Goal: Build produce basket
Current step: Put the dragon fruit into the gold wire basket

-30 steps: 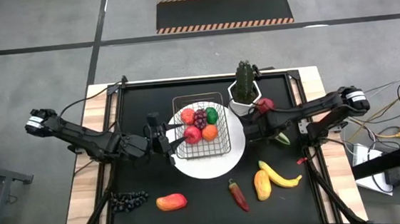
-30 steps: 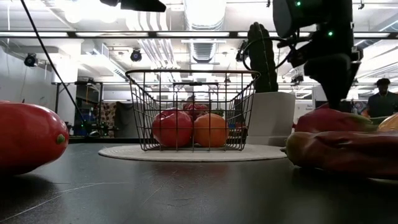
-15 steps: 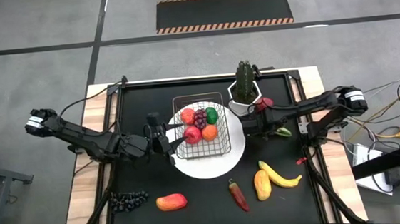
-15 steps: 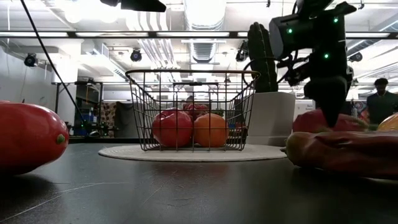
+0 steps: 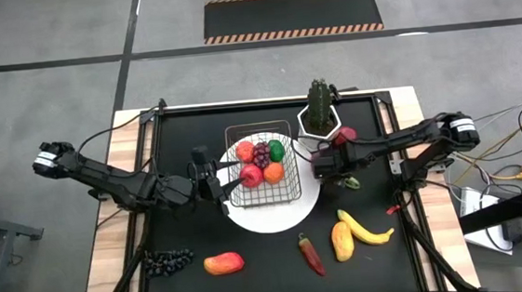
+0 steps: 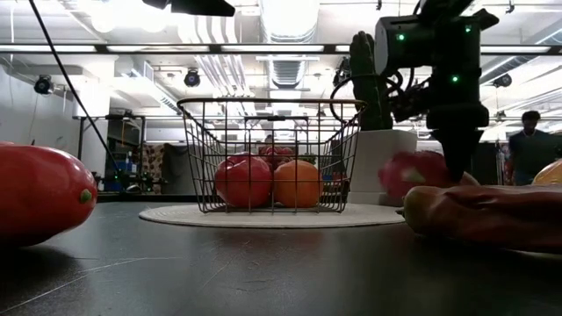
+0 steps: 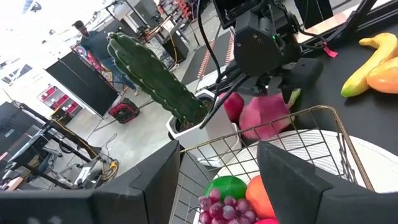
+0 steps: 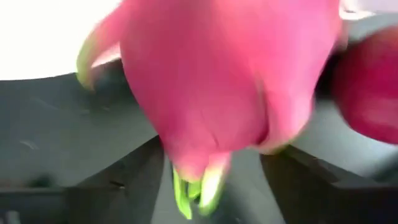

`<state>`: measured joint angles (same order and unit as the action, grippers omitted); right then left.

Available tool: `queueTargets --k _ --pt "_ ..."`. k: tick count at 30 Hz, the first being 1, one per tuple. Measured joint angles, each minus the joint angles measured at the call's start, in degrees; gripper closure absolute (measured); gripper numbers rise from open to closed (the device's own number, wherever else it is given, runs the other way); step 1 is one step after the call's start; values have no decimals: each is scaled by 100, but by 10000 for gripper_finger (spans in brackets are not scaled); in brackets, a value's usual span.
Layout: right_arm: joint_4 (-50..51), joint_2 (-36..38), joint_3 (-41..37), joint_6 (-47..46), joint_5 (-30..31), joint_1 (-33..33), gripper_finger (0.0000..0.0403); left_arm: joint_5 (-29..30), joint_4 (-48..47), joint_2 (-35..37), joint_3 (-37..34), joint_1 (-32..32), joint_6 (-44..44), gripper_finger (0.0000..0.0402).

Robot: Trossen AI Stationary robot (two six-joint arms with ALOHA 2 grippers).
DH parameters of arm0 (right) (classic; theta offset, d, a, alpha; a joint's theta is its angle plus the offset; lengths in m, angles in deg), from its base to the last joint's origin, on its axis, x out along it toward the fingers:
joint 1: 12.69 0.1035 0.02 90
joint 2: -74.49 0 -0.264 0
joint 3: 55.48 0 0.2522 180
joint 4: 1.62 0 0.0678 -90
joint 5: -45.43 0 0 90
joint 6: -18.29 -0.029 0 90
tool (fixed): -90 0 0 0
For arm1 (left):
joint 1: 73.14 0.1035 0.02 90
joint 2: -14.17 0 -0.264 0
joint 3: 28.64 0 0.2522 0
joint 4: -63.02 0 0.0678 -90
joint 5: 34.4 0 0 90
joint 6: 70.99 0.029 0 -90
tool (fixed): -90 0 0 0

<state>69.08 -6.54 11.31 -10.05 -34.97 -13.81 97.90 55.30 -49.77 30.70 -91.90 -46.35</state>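
The wire basket [image 5: 263,176] stands on a round white plate [image 5: 307,203] and holds red apples, an orange, purple grapes and a green piece. My left gripper [image 5: 224,182] is open at the basket's left wall; in the left wrist view its fingers [image 7: 298,180] stand wide apart before the rim [image 7: 298,115]. My right gripper [image 5: 328,164] is just right of the basket, shut on the pink dragonfruit [image 7: 264,118], which fills the right wrist view [image 8: 211,81]. More produce lies along the table's near side. My right gripper pinches the dragonfruit's pink body [image 8: 186,137] between its two fingers, coming at it from above and pointing down. The fruit's green leaf tips [image 5: 348,183] stick out past the fingers. In the low view it hangs under the gripper [image 6: 417,171], close above the table.
A cactus in a white pot [image 5: 320,123] and a red apple [image 5: 345,137] stand just behind the right gripper. Near the front edge lie a banana [image 5: 366,231], a yellow mango [image 5: 342,242], a red chili [image 5: 312,254], a red mango [image 5: 224,263] and dark grapes [image 5: 167,260].
My right gripper has carried the dragonfruit toward the table's left, from beside the cactus pot to close by the basket's right wall and the plate's edge. The left arm has kept still.
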Motion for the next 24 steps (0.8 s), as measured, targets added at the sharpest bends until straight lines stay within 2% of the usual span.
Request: queueTargets --k 10,16,24 --pt "-363 0 -5 242 71 40 374 -9 200 0 -9 0 -149 204" --pt "-287 246 -5 239 327 191 390 -13 291 2 -24 0 -182 204" --pt "-307 1516 -5 160 432 608 393 -11 541 2 -24 0 -172 204"
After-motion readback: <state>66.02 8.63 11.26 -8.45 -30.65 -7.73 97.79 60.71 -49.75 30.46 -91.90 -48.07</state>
